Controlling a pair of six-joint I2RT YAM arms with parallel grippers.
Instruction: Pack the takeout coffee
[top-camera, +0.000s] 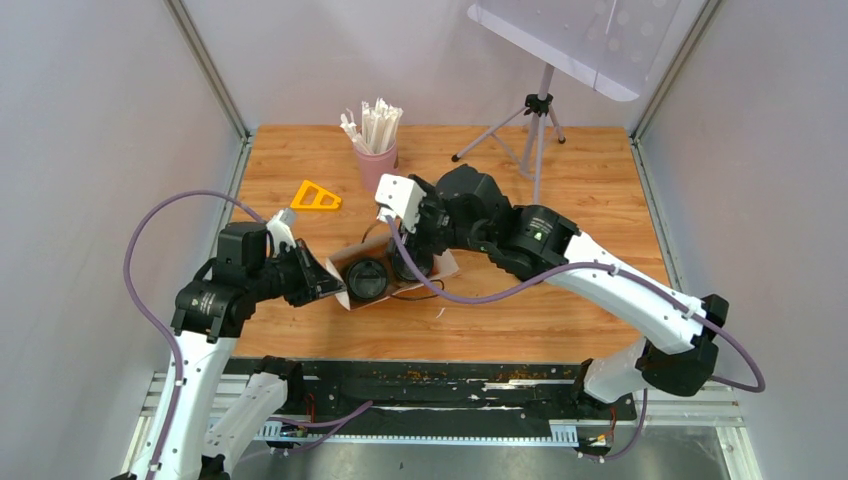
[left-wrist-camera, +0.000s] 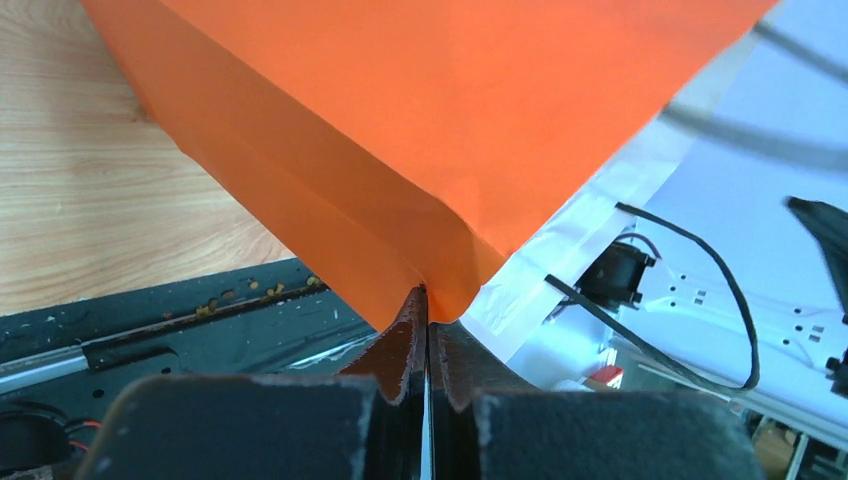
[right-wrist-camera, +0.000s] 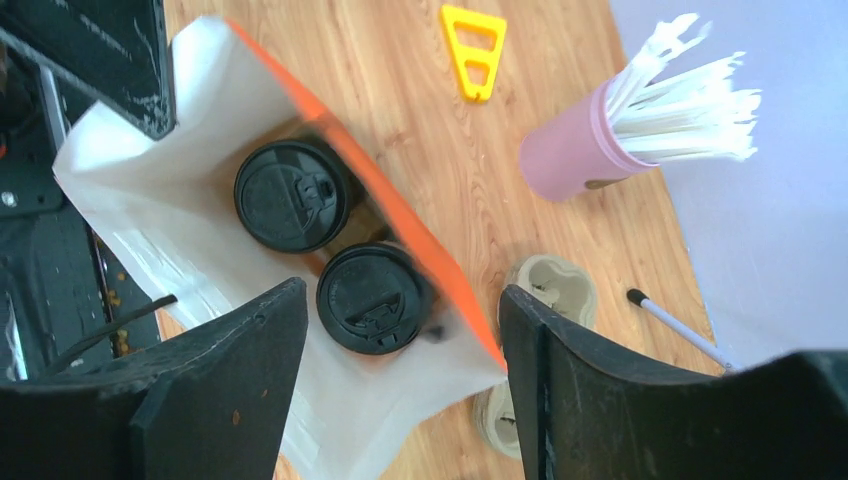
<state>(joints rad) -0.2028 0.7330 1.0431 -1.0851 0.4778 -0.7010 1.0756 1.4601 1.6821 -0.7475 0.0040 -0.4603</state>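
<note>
A cup (right-wrist-camera: 290, 195) and a second cup (right-wrist-camera: 372, 298) stand side by side inside the open bag (right-wrist-camera: 130, 200) on the bench (right-wrist-camera: 420, 130); the left claw (left-wrist-camera: 428, 300) is clenched on the bag's orange edge; the right claw (right-wrist-camera: 400, 295) hangs released above the bag, jaws spread wide.

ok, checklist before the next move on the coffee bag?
1. First coffee cup inside the paper bag: ok.
2. Second coffee cup inside the bag: ok.
3. Black lids on both cups, facing up: ok.
4. Left gripper shut on the bag's rim, mouth held open: ok.
5. Right gripper open, holding nothing: ok.
6. Right fingers clear of the bag's orange edge: cannot tell, since the edge runs between them.
</note>
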